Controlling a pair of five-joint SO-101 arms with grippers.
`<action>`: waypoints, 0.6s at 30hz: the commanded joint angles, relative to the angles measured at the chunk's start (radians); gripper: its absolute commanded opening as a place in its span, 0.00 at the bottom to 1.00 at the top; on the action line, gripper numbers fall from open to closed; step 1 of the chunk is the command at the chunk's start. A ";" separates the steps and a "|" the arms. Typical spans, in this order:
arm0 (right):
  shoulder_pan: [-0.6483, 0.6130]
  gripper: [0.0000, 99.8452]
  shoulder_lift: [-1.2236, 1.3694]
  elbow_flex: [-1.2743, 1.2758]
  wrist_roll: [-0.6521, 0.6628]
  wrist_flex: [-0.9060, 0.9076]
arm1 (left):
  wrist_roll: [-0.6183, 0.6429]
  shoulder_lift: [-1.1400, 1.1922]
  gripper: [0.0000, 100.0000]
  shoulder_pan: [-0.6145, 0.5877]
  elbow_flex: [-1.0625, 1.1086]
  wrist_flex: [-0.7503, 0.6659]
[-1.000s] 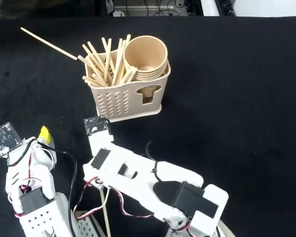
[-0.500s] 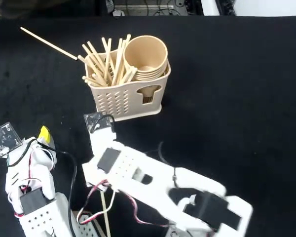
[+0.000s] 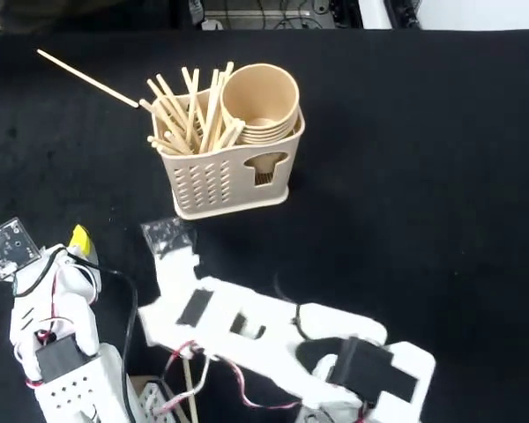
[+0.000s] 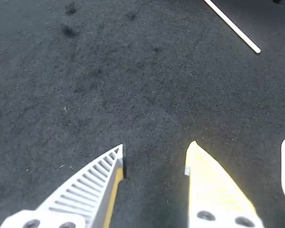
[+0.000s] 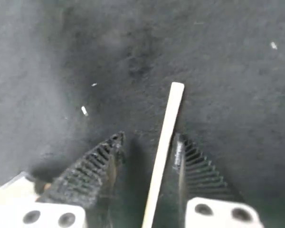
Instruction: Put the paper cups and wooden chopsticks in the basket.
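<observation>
Standing toward 12 o'clock on the black table, the basket holds paper cups and many chopsticks. 1 stray chopstick lies at its 10 o'clock. The right gripper is parted around the near chopstick, and the left gripper is parted over bare cloth.

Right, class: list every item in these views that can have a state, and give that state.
basket: upright, loaded.
paper cups: nested, in basket.
bundled chopsticks: leaning, in basket.
stray chopstick: lying flat, outside basket.
left claw: open, empty.
right claw: open, straddling a chopstick.
straddled chopstick: unclamped inside right claw.
</observation>
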 commanded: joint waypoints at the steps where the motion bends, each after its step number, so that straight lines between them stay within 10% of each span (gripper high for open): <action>1: 0.071 0.18 0.054 -0.071 0.012 0.104 | -0.008 -0.009 0.21 -0.001 -0.005 0.005; 5: 0.060 0.01 0.051 -0.081 0.014 0.106 | -0.008 -0.009 0.21 -0.001 -0.005 0.005; 18: 0.170 0.01 -0.185 -0.081 0.176 0.158 | -0.008 -0.009 0.21 -0.001 -0.005 0.008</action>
